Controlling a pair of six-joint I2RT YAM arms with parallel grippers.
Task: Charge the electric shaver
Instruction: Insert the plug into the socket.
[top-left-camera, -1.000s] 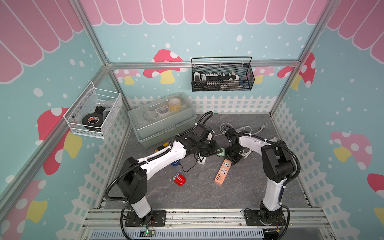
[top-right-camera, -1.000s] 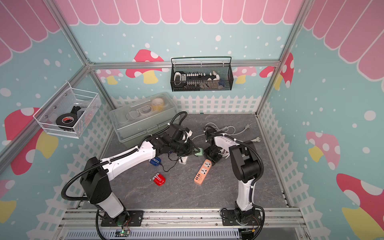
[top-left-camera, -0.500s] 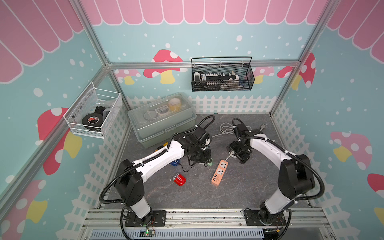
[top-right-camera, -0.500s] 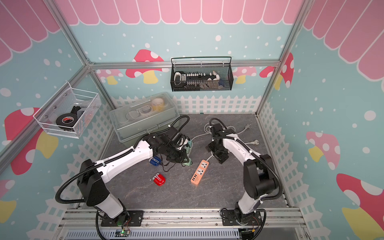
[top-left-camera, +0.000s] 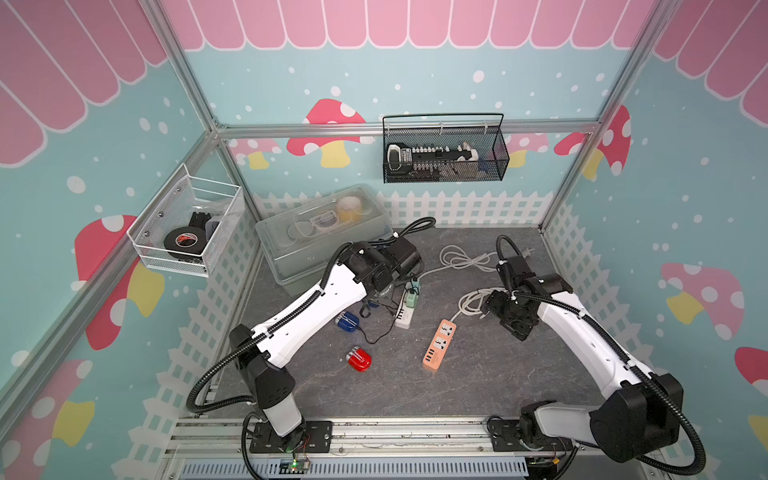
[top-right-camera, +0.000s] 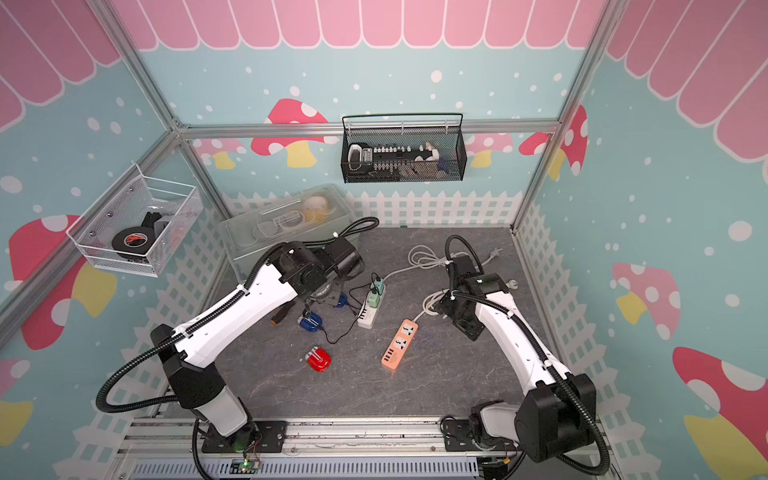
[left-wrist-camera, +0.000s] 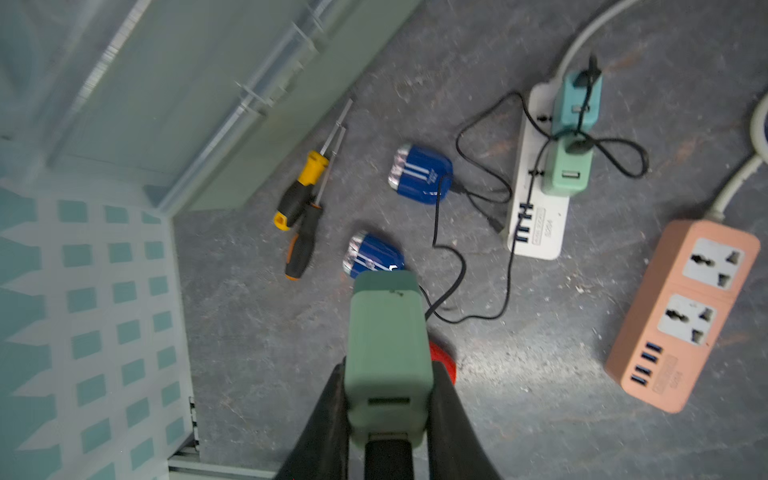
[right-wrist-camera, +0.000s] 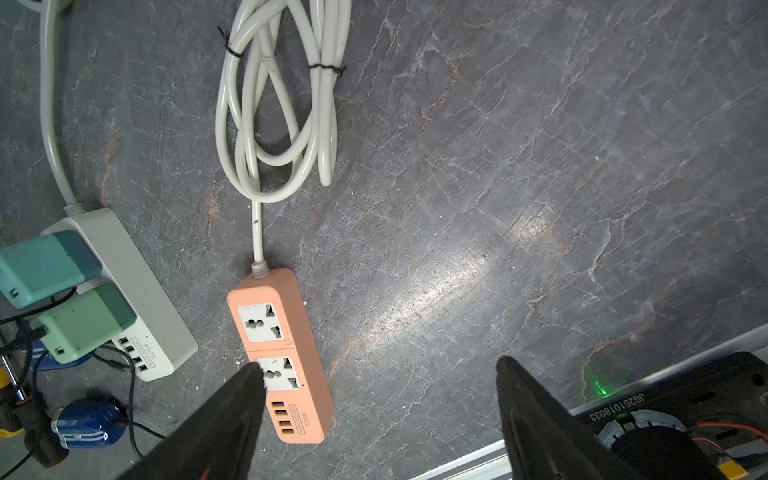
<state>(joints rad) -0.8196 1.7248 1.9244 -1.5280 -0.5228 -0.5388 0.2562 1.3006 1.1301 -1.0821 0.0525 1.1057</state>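
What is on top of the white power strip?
Two chargers stand plugged into the white power strip: a teal charger and a green charger. The sockets beneath them are covered.

Beside the orange power strip (top-left-camera: 439, 344), on the side toward the right arm's base, you have bare floor (top-left-camera: 478, 374). It is bare also between the strip and the front rail (top-left-camera: 395, 432). At its cord end the coiled white cord (right-wrist-camera: 278, 112) lies in the way. Near its other long side stands the white power strip (left-wrist-camera: 538, 199) with two plugged adapters (left-wrist-camera: 567, 170), and loose black cables (left-wrist-camera: 469, 266) spread there. Beyond them lie two blue shavers (left-wrist-camera: 419, 174), screwdrivers (left-wrist-camera: 303, 195) and the clear box (top-left-camera: 324, 237). The red shaver (top-left-camera: 358, 359) lies well apart.
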